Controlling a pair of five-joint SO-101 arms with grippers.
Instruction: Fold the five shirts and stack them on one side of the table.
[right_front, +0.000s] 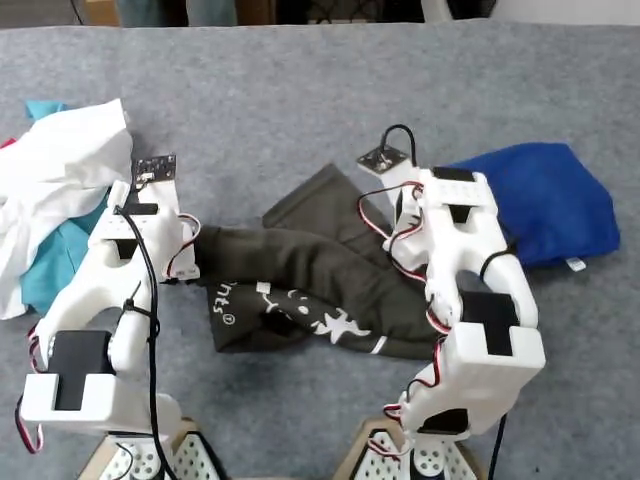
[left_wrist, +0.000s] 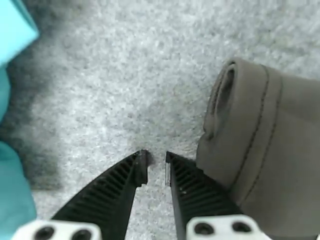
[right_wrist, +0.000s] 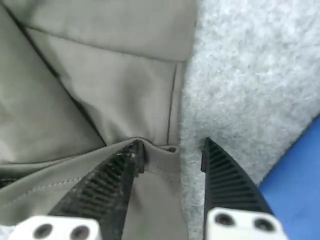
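A dark olive shirt (right_front: 320, 280) with white print lies crumpled and partly folded at mid-table. My left gripper (right_front: 190, 255) is low at its left edge. In the left wrist view this gripper (left_wrist: 155, 161) is open by a narrow gap, with only grey table between its fingers and a rolled fold of the olive shirt (left_wrist: 260, 140) beside one finger. My right gripper (right_front: 400, 215) is at the shirt's right side. It is open (right_wrist: 172, 152), one finger on the olive shirt (right_wrist: 90, 75) at its hem corner and the other over bare table.
A folded blue shirt (right_front: 545, 200) lies at the right, close to the right arm, and its edge (right_wrist: 300, 175) shows beside the right gripper. A loose pile of a white shirt (right_front: 60, 165) and a teal shirt (right_front: 55, 250) sits at the left edge. The grey table (right_front: 300, 90) stretches bare behind.
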